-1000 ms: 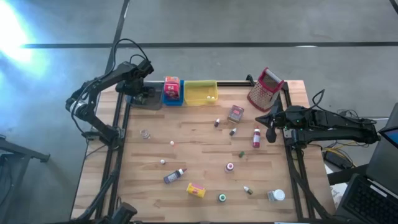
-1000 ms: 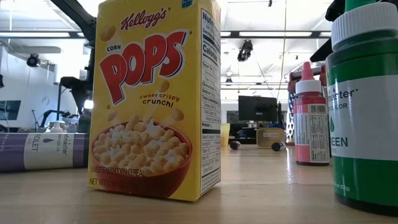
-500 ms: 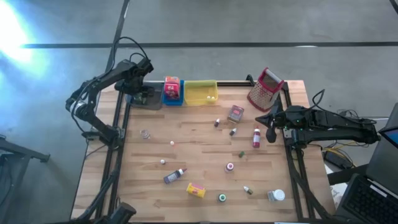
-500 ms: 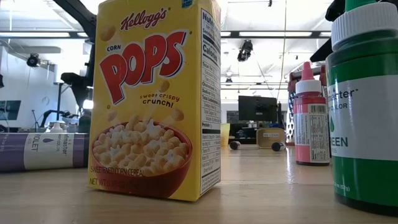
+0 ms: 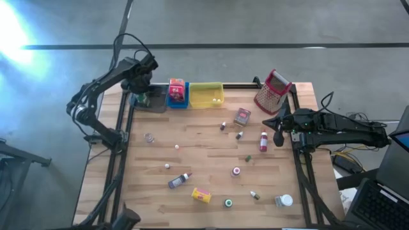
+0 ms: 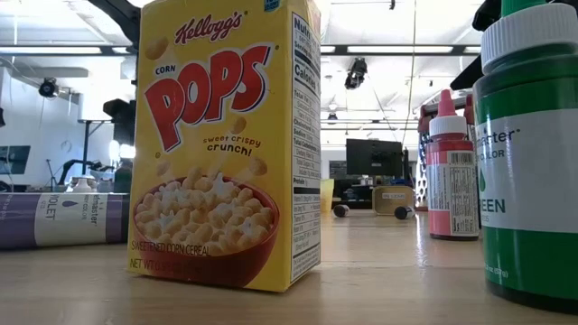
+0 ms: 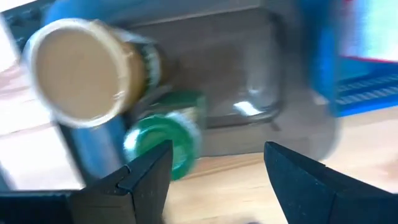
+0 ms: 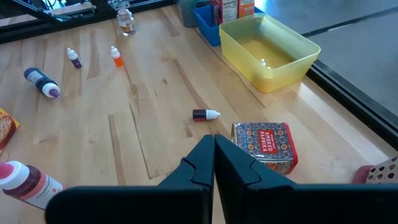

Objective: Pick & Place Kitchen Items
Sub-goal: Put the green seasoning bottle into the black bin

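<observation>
The job is only partly done: the grey tray [image 7: 249,81] holds a jar with a tan lid [image 7: 78,74] and a green-capped bottle [image 7: 163,140], the blue tray [image 5: 177,96] holds a red box [image 5: 176,88], and the yellow tray [image 5: 206,94] has what may be one tiny bottle, too small to be sure. The left gripper [image 7: 211,171] hangs over the grey tray with its fingers apart and nothing between them. The right gripper [image 8: 214,155] waits closed and empty at the table's right side, and many small things, like the red bottle [image 5: 263,142] and the yellow box [image 5: 201,195], are left on the table [image 5: 211,160].

Bright glare upper left overhead; left wrist view motion-blurred.
</observation>
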